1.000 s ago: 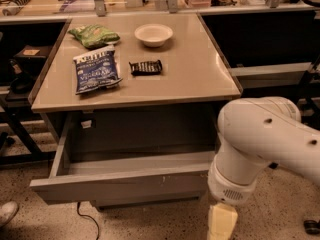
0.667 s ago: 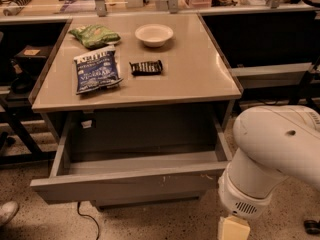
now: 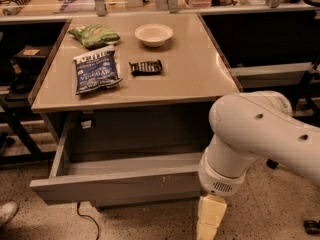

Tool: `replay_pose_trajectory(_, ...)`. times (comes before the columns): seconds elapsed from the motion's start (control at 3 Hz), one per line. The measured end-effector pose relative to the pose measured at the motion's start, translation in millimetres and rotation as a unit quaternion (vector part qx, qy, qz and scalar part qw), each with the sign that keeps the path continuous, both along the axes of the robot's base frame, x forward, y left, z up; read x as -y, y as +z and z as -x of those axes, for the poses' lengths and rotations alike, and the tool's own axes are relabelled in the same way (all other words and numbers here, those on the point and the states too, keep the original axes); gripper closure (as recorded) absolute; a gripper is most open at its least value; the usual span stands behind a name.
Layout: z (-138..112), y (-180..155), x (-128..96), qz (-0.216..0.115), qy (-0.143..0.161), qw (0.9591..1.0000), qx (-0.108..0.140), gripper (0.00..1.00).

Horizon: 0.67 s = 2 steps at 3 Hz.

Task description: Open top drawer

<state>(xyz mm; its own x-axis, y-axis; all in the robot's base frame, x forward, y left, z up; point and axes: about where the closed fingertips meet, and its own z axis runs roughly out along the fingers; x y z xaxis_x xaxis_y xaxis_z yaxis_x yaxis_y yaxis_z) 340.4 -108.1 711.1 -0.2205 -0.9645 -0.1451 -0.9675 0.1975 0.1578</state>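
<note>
Tool (image 3: 210, 220) shifted left, cropped, below top drawer (image 3: 115, 186)

This looks like a robotics lab or workshop. A long bench (image 3: 35, 17) at 12 o'clock is crowded with small tools, boxes and cables between metal uprights. A dark metal rack (image 3: 20, 129) stands at 9 o'clock, beside a plain tan counter (image 3: 200, 79). The floor (image 3: 280, 209) is hard and speckled, with a black cable (image 3: 80, 210) trailing over it at 7 o'clock. A bulky white robot arm (image 3: 250, 134) fills 4 o'clock, its gripper (image 3: 210, 221) hanging low at 6 o'clock
</note>
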Motion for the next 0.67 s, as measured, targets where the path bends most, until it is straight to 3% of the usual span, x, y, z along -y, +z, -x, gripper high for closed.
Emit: replay_pose_trajectory(0.67,-39.4,-24.5,-39.0,0.003,0.040,0.9992,0.002,0.00)
